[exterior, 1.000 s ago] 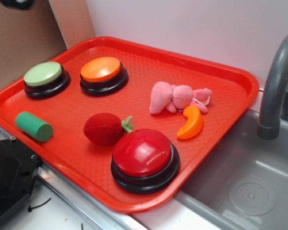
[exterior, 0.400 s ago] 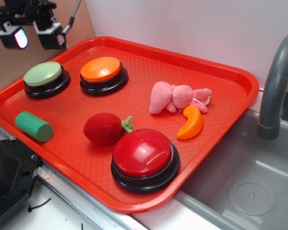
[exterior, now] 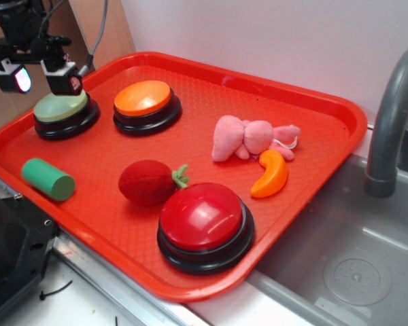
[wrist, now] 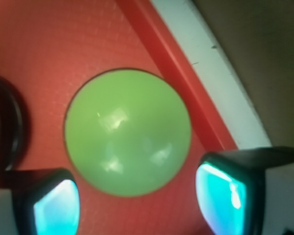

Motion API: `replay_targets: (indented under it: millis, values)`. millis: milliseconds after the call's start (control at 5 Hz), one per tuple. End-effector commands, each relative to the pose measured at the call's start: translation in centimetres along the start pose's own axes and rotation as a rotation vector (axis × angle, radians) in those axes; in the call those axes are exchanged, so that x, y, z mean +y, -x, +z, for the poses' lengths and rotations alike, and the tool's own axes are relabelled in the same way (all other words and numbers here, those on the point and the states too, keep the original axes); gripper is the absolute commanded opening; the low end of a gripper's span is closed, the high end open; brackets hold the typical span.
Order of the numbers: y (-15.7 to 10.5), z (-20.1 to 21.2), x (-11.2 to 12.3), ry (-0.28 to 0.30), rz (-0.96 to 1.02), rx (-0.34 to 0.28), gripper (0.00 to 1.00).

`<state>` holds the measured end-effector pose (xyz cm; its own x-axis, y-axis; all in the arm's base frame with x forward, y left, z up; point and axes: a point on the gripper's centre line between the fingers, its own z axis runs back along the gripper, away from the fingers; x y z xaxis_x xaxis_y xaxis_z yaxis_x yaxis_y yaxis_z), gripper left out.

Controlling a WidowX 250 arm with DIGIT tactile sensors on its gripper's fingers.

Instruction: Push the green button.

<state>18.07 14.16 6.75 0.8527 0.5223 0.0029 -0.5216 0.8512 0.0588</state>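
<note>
Claw (exterior: 41, 73): hanging wide open over my target, gripping nothing, fingers (wrist: 225, 193) spreading to either side of the dome.
Green button (exterior: 61, 106): sitting in the far left corner of the red tray (exterior: 313, 102), near its rim.
Orange button (exterior: 143, 99): standing just beside it.
Green cylinder (exterior: 47, 178): lying nearer the front edge.
Red button (exterior: 202, 219): sitting well apart, by the strawberry toy (exterior: 148, 182).
</note>
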Motion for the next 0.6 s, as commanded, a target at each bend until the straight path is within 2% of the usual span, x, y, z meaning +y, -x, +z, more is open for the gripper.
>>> replay_targets:
  millis: [0, 400]
  values:
    - [-1.71, -1.19, 0.29, -0.036, -0.048, -0.026, 1.00]
    - [-1.53, -1.15, 0.18, -0.010, -0.052, -0.013, 1.00]
